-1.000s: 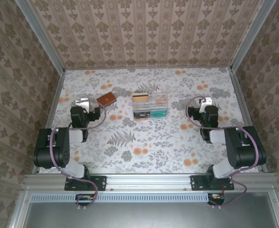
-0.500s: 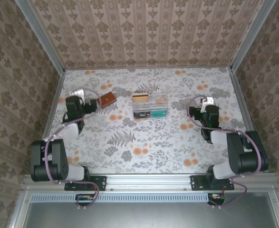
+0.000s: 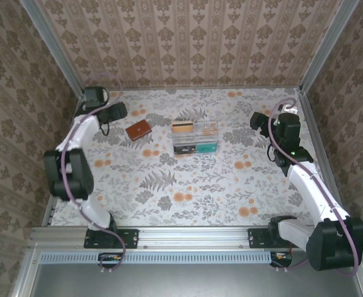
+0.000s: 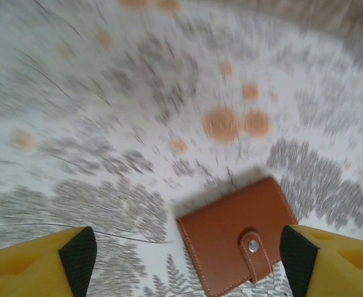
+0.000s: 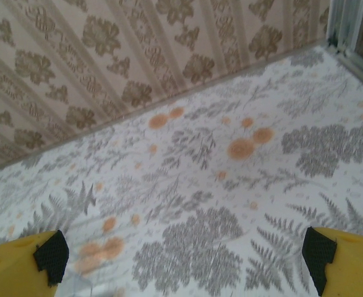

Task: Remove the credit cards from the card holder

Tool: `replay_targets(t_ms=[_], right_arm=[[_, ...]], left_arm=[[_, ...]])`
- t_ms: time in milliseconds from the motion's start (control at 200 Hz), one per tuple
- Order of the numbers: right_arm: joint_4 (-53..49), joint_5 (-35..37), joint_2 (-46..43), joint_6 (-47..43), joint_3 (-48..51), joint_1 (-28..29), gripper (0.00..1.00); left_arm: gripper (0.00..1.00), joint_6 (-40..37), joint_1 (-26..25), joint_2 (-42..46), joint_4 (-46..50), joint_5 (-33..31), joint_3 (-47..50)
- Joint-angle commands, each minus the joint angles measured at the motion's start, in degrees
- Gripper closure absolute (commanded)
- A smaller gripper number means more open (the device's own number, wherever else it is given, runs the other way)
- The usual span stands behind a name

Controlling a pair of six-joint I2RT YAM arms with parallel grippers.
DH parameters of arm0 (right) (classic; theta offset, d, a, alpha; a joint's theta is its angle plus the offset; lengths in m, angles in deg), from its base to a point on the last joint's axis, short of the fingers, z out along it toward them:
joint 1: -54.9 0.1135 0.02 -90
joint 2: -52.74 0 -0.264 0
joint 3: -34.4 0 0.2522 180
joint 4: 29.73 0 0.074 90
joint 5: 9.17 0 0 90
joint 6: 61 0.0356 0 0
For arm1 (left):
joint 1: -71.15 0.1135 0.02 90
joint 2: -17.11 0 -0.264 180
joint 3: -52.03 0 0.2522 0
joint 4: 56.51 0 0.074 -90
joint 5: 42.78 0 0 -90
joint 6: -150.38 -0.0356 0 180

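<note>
2 grippers stand open. The left gripper [image 4: 187, 258] hangs near the card holder [image 4: 230, 229], which lies shut on the table's [image 3: 187, 179] left side; the right gripper [image 5: 184, 253] hangs well apart. Likely the approach step; next comes pinning it and unsnapping the strap [image 4: 257, 257].

The card holder [image 3: 138, 129] is a small, flat, reddish-brown wallet with a leather look. It is folded shut and lies flat. From the left wrist view [image 4: 230, 232], pale stitching runs along its edges, and a narrow strap with a round silver snap wraps over one side; the snap seems to be fastened, though the picture is soft there. It lies to the left of the clear plastic box [image 3: 195, 137], apart from it and turned at a slant to the box's sides
</note>
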Motion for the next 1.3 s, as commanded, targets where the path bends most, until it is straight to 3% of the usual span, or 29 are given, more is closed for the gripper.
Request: replay_targets(t_ms=[0,245,495,590,665,705,1025,1150,1295], right_arm=[[-11.2,-1.3,-2.7,1.0,-3.6,1.9,0.0],[-15.3,1.8,-7.2,0.4,-3.2,7.7,0.0],[-16.2,2.2,-7.2,0.2,-2.5,9.6,0.0],[-15.3,1.6,-7.0,-0.1,-2.5,9.7,0.0],[-14.9,1.0,-6.3,-0.3,-2.8,9.6,0.0],[-14.7,0.4,-5.8,-0.4,-3.0,9.8,0.0],[-12.5,-3.1,-1.8,-0.1,-4.9,11.5,0.0],[-12.2,-3.6,-0.9,0.1,-5.1,12.9,0.0],[-12.2,-3.9,-0.4,0.5,-4.9,14.7,0.0]], left_arm=[[0.2,-2.3,-2.8,-7.7,10.4,3.5,-8.0],[0.17,-9.7,-6.8,-22.3,18.5,1.7,-22.6],[0.17,-14.3,-8.9,-25.1,18.9,0.3,-22.2],[0.22,-15.0,-9.5,-24.4,19.6,-0.2,-19.8],[0.34,-14.3,-9.8,-22.6,19.4,0.4,-16.5],[0.38,-13.3,-9.9,-21.1,19.2,0.9,-14.3],[0.41,-0.8,-14.6,-4.3,17.2,-1.7,10.6],[0.42,8.9,-19.0,3.6,14.6,-0.9,21.7],[0.44,25.9,-27.5,11.0,10.2,0.4,31.1]])
